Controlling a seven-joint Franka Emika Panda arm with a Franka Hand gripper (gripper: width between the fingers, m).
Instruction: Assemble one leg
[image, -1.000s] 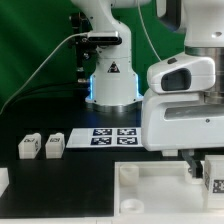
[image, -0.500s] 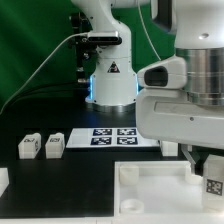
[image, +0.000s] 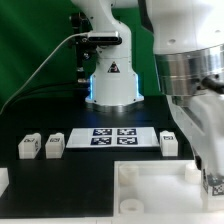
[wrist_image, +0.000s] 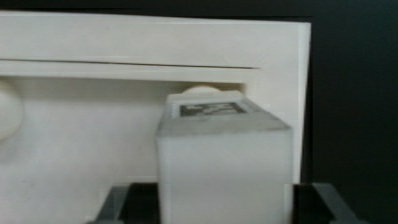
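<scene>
Hand has turned about its wrist axis since a second ago, uncovering a spare leg by the marker board. Jaws grip a leg at the panel corner. Next: let go and turn the hand back for another twist.

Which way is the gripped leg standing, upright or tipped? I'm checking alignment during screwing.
Upright, as far as shown: in the wrist view the leg rises straight from between the gripper fingers, tag end against the white panel.
</scene>
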